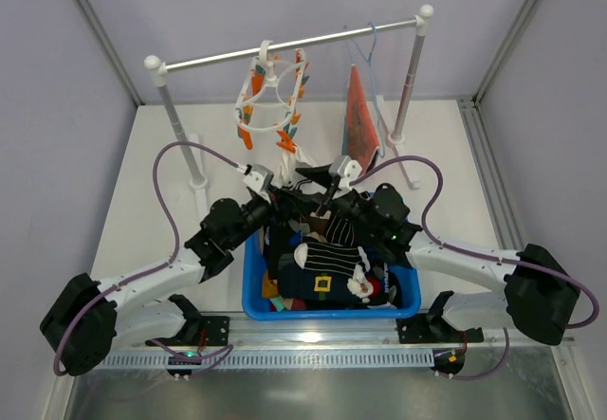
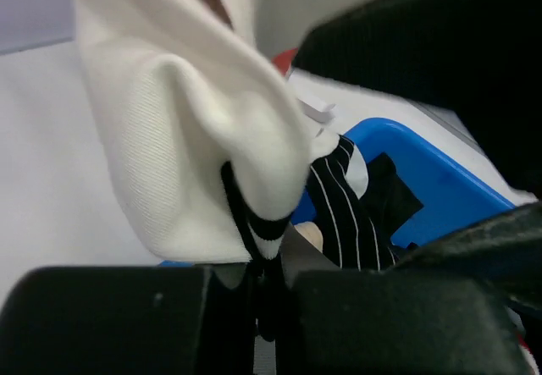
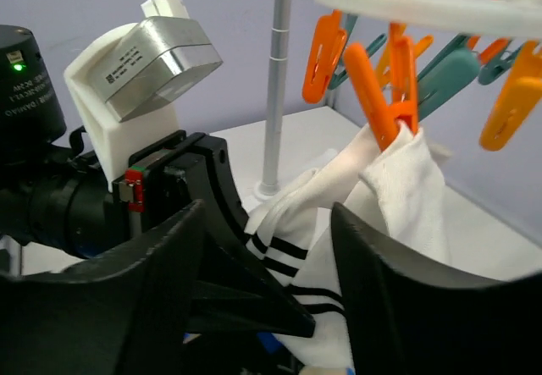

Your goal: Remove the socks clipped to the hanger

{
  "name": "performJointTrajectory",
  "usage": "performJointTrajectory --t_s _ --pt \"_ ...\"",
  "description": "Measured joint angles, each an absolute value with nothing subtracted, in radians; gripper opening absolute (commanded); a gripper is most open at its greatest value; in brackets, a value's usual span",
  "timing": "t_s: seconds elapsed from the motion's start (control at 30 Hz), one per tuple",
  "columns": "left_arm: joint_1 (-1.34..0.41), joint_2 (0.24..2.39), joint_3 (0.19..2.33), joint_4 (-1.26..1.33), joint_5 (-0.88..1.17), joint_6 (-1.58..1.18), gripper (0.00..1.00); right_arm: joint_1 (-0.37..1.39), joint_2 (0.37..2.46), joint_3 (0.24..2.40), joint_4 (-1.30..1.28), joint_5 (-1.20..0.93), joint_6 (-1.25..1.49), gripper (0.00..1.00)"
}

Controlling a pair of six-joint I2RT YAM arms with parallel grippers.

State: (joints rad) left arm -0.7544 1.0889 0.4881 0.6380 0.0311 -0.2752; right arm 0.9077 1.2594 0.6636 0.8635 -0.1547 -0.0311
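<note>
I'm looking down on a flat white tabletop (image 1: 137, 230) boxed in by pale walls. A rectangular blue plastic bin (image 1: 322, 314) sits on it just short of centre toward 6 o'clock. A clothes rail stand with white posts and a silver crossbar (image 1: 178, 126) stands on the far half, with one foot at about 11 o'clock and the other at about 1 o'clock. A perforated silver metal strip (image 1: 313, 356) runs along the 6 o'clock edge. The two black arm base mounts are fixed by it, one at 7 o'clock (image 1: 199, 330) and one at 5 o'clock (image 1: 432, 330)
</note>
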Motion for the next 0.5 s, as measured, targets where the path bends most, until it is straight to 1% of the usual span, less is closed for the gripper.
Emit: performJointTrajectory --t_s 0.07,0.17,0.37,0.5 --pt "-0.760 1.089 0.487 0.637 0.013 -0.268 0.00 0.894 1.229 0.663 0.839 -0.149 -0.039 0.77" --pt "-0.759 1.081 0.486 0.639 -0.026 -0.267 0.00 0.909 1.149 0.627 0.800 -0.151 -0.060 0.85" --pt "-0.759 0.999 0.471 0.635 -0.052 -0.268 0.00 0.916 0.994 0.539 0.739 -0.093 -0.112 0.87" --pt "-0.759 0.937 0.465 0.615 -0.051 -0.270 0.00 0.900 1.005 0.538 0.722 -0.064 -0.127 0.87"
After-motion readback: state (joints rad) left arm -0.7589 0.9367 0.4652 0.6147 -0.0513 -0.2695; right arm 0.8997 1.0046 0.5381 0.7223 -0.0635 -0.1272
